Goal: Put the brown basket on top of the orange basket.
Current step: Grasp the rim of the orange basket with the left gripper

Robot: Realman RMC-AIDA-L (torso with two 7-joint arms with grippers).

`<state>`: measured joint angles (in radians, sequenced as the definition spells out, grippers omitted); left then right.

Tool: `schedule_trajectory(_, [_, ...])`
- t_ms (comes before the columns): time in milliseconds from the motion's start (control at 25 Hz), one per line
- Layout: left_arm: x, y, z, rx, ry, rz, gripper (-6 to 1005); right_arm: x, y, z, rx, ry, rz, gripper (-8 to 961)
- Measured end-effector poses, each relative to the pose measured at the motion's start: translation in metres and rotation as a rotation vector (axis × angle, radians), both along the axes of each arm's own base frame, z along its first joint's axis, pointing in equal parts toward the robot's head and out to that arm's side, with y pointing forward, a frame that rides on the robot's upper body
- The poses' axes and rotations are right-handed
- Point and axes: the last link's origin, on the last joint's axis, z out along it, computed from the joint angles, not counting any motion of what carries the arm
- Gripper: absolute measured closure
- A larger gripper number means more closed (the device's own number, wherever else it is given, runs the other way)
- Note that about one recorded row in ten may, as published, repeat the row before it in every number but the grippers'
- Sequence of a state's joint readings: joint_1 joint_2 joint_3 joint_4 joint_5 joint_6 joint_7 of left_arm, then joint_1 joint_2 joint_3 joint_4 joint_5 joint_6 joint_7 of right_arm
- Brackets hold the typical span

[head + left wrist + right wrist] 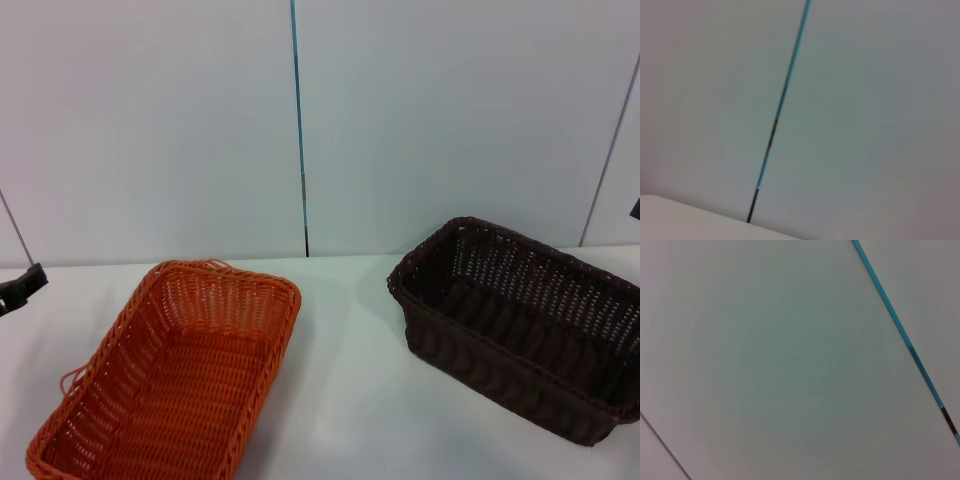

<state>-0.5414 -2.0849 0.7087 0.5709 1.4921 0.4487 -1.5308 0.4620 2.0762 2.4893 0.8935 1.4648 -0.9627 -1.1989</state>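
The left gripper [20, 288] pokes in at the table's [340, 400] left edge, well clear of the orange basket [170, 375]; its fingers' state I can't tell. The brown basket [520, 325] stands apart, to the orange one's right.

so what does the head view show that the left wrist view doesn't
Only the head view shows the orange basket on the robot's left and the brown basket on its right, standing apart on the white table, both empty. It also catches a dark bit of the left tool at the picture's edge and a sliver of the right tool at the other edge. The left wrist view shows nothing of its own. Both share the pale wall, its blue seam, and the table.
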Motion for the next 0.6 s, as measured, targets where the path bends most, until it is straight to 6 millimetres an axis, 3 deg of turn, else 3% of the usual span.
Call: schedule_trajectory(600, [0.0063,0.0013,-0.0093,-0.017,0.026,-0.015,138,-0.0052,0.0094,-0.0081,-0.007,-0.034,-0.012,165])
